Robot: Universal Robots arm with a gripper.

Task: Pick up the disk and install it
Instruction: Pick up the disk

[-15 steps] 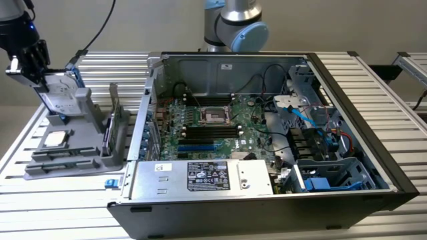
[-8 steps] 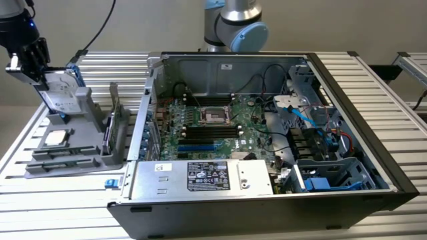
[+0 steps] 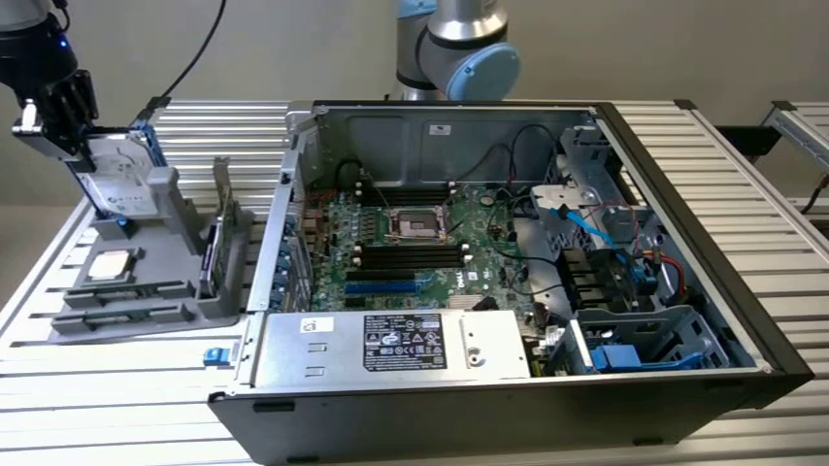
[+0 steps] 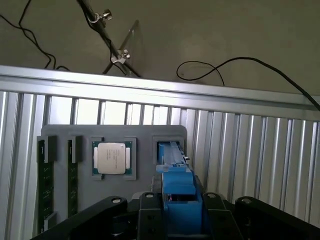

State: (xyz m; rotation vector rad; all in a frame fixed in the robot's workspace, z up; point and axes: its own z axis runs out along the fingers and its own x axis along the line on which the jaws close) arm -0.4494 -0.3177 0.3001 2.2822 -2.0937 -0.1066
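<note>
Slatted metal table (image 3: 104, 408) with an open computer case (image 3: 518, 417) and a grey parts holder (image 3: 166, 199); a robot arm is taking the disk from the holder.
Near the table's edge on the exterior view's left, the gripper (image 3: 58, 136) has its jaws partly closed, clamped on the top of the disk (image 3: 123, 189) by its blue carrier frame (image 4: 177, 195). The disk stands tilted, its lower end at the holder's slot (image 4: 165, 147); I cannot tell whether it is clear. This looks like the pick-up step, with installing not yet done. Freeing it seems to call for a straight pull along the slot.
</note>
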